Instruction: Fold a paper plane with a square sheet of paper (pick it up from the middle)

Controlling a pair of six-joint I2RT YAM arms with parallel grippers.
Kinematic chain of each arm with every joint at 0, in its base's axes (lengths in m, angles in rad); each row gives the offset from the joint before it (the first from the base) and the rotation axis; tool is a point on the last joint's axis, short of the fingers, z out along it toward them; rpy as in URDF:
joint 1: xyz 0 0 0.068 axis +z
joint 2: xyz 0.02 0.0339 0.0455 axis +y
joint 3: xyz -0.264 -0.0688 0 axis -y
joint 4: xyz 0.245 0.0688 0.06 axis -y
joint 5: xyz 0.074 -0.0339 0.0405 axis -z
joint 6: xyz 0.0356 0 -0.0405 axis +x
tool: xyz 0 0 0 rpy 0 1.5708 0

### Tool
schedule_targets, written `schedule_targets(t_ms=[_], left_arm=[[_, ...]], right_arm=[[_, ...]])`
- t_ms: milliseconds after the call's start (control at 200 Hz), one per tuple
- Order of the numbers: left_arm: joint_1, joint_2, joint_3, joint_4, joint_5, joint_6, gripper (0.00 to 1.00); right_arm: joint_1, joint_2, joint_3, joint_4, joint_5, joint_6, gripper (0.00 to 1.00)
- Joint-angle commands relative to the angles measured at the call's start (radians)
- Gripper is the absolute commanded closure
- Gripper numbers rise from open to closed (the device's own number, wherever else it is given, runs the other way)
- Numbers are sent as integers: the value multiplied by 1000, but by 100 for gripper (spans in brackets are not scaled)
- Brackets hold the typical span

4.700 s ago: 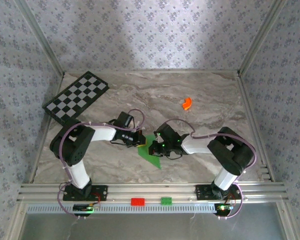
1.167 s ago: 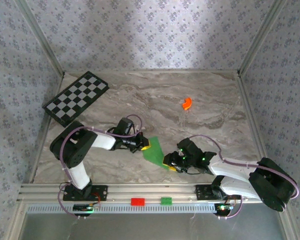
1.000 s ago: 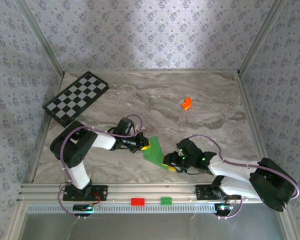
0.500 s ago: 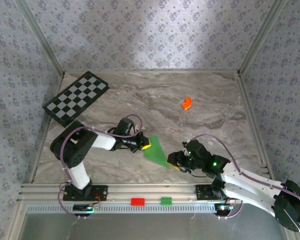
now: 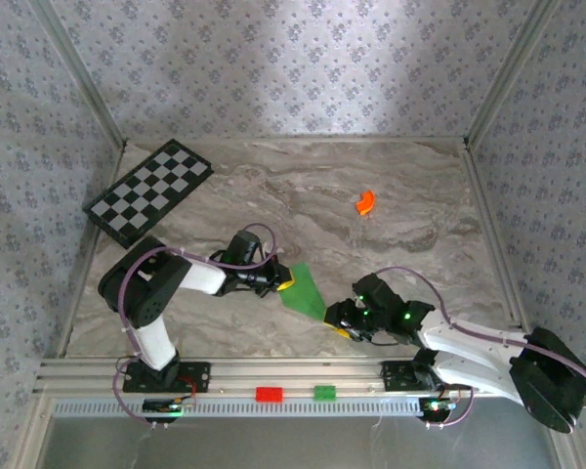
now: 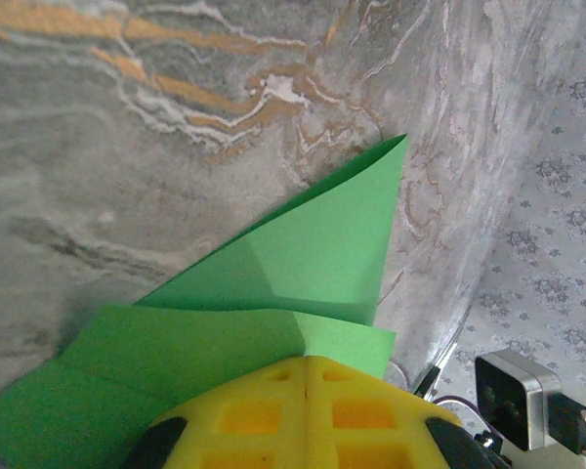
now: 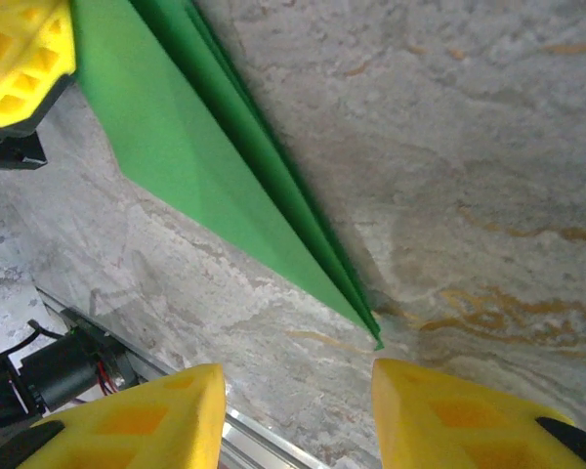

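1. Several thin layers stacked up, that's what the green sheet (image 5: pixel 304 291) amounted to. It was folded into a long pointed wedge and lay flat on the surface (image 5: pixel 400 195) close to the middle of the near edge, with the sharp tip slanting toward the near right corner.
2. Left jaws were pressed together and sat on the wide end of the wedge (image 6: pixel 322 254). It looked more like pinning the paper down than pinching it, but I couldn't swear to that.
3. Right jaws were spread and hung just off the sharp tip (image 7: pixel 371 337), touching nothing.
4. Handling guess: feather-light, floppy across the flats and a bit stiffer along the creases. It's probably slick on that marble too, so a nudge would slide it unless one end was held.
5. Where to grab: I'd go for the stacked folded edge near the tip or the middle of the long crease, where the layers were thickest. A single loose flap would probably just bend or pop the fold open.
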Motion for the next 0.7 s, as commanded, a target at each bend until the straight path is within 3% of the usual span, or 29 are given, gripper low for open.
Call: schedule_targets(t_ms=[0, 700], left_arm=[[2, 28, -26, -51, -33, -5, 100], [-51, 64, -12, -29, 19, -12, 100]], right_arm=[[-13, 16, -13, 9, 20, 19, 55], [-27, 104, -10, 98, -4, 16, 55]])
